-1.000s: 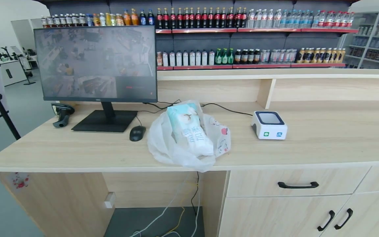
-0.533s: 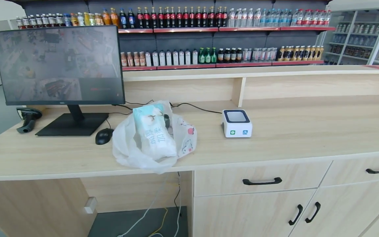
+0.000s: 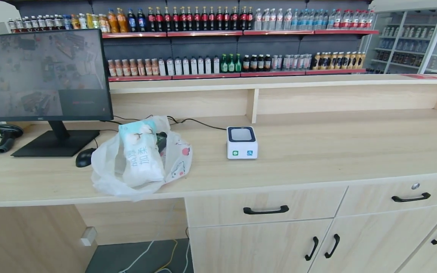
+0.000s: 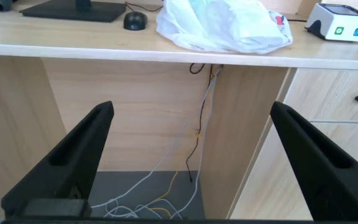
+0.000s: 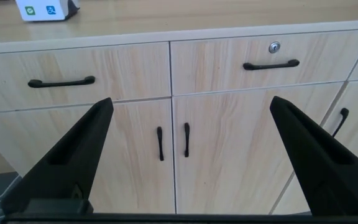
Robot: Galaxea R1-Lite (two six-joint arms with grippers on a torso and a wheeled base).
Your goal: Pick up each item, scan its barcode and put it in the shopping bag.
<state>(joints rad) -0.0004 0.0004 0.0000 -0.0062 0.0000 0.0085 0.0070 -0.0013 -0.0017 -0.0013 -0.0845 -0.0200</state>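
A white plastic shopping bag (image 3: 106, 167) lies on the wooden counter (image 3: 317, 151), left of centre, with a pale blue and white soft pack (image 3: 139, 153) lying inside its mouth and something dark behind the pack. To the bag's right stands a small white barcode scanner (image 3: 242, 142) with a dark window on top. My left gripper (image 4: 191, 158) is open below the counter's edge, facing the gap under the bag (image 4: 225, 26). My right gripper (image 5: 191, 158) is open too, low down in front of the cupboard doors (image 5: 173, 155), with the scanner (image 5: 44, 9) above it.
A monitor (image 3: 42, 76) on a black stand, a black mouse (image 3: 84, 157) and a handheld scanner (image 3: 6, 135) stand left of the bag. A raised shelf runs along the counter's back. Drink shelves fill the wall behind. Drawers (image 3: 266, 209) and cables (image 4: 197, 124) lie under the counter.
The whole head view has swung to the right, so the camera moved; monitor, bag and scanner now sit further left in it. Nothing on the counter itself has shifted.
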